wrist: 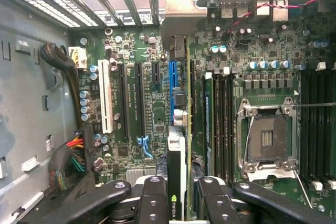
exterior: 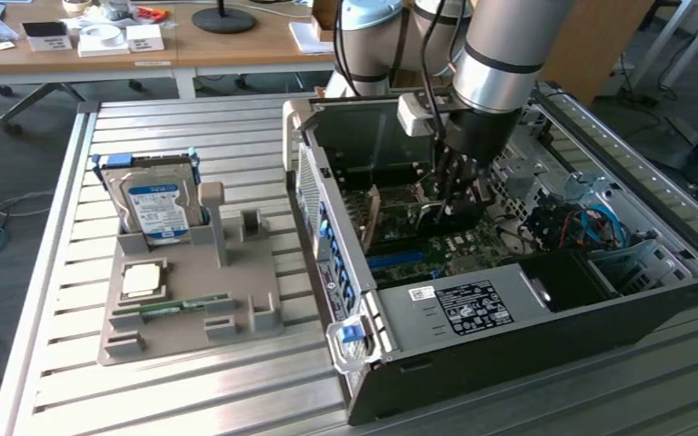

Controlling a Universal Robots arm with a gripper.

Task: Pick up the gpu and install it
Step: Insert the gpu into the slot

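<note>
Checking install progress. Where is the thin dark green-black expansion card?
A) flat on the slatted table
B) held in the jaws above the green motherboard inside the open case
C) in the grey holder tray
B: the thin dark green-black expansion card sits edge-on between the jaws over the green motherboard.

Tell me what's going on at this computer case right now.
The robot arm's gripper is down inside the open computer case, which lies on its side on the slatted table. It holds the gpu edge-on between its fingers, lined up along the blue slot on the motherboard. Whether the card is fully seated cannot be told. The hard drive and RAM stick sit in the grey holder beside the case.
</note>
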